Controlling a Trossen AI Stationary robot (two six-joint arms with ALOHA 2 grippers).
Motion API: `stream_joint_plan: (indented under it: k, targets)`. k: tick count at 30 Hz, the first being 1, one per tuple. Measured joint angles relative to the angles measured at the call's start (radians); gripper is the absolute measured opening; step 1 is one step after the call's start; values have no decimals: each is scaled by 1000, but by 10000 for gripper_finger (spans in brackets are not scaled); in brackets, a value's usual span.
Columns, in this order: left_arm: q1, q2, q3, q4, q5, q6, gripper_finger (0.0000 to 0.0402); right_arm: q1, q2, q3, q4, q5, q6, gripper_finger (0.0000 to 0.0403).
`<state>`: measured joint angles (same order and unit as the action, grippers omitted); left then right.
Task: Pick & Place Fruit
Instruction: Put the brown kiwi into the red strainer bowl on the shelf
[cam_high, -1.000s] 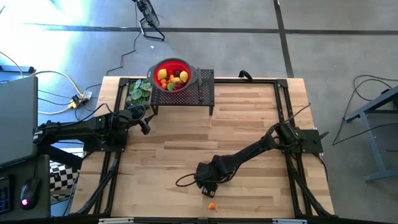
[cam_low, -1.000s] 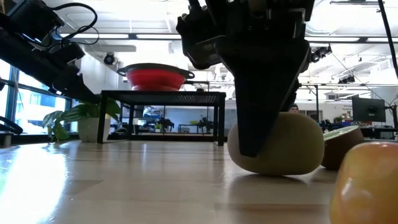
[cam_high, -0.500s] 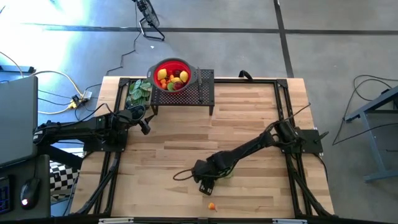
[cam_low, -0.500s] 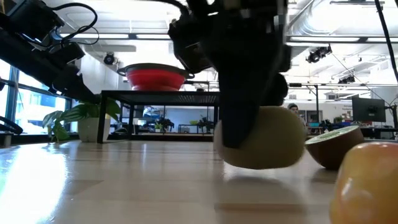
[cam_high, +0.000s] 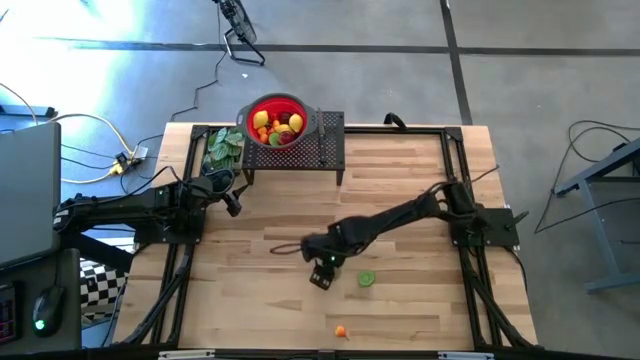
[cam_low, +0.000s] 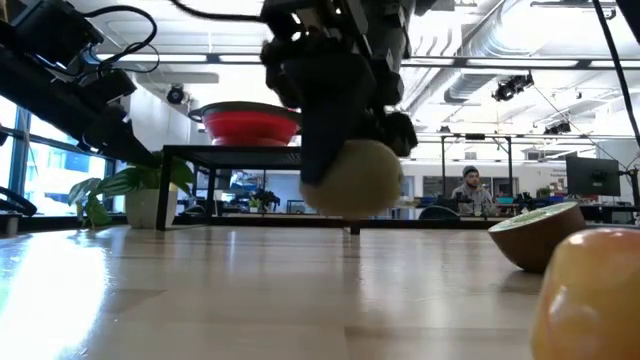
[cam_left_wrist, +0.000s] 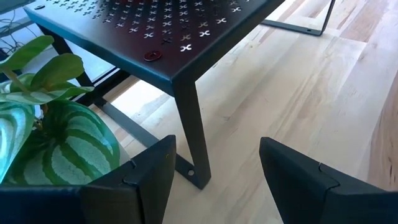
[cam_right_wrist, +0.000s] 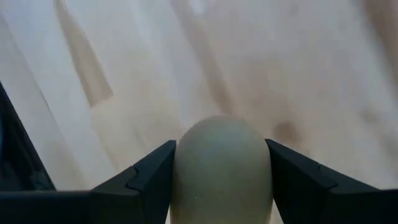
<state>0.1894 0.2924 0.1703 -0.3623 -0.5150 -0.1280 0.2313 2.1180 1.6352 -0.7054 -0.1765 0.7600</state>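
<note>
The right gripper (cam_low: 345, 170), clamped on a pale olive fruit (cam_low: 352, 178), has lifted it clear of the bench (cam_high: 400, 190); a moment ago the fruit rested on the wood beside the green half fruit (cam_high: 367, 279), which now lies uncovered. An orange piece (cam_high: 341, 331) sits near the front edge. The carry to the red bowl (cam_high: 276, 121) on the black stand (cam_high: 330, 140) can likely begin. The left gripper (cam_left_wrist: 214, 180) waits beside that stand, jaws apart and empty.

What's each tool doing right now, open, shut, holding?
Left tool: open, empty, by the black stand.
Right tool: shut on a pale olive fruit, lifted off the table.
</note>
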Motion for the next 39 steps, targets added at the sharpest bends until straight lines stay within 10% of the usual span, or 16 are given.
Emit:
stream_joint_plan:
  k: [18, 39]
  targets:
    - [0, 0, 0, 2, -1, 0, 228, -194, -314, 0, 213, 404, -174, 215]
    - [0, 0, 0, 10, -4, 0, 228, -338, -272, 2, 978, 620, -611, 215]
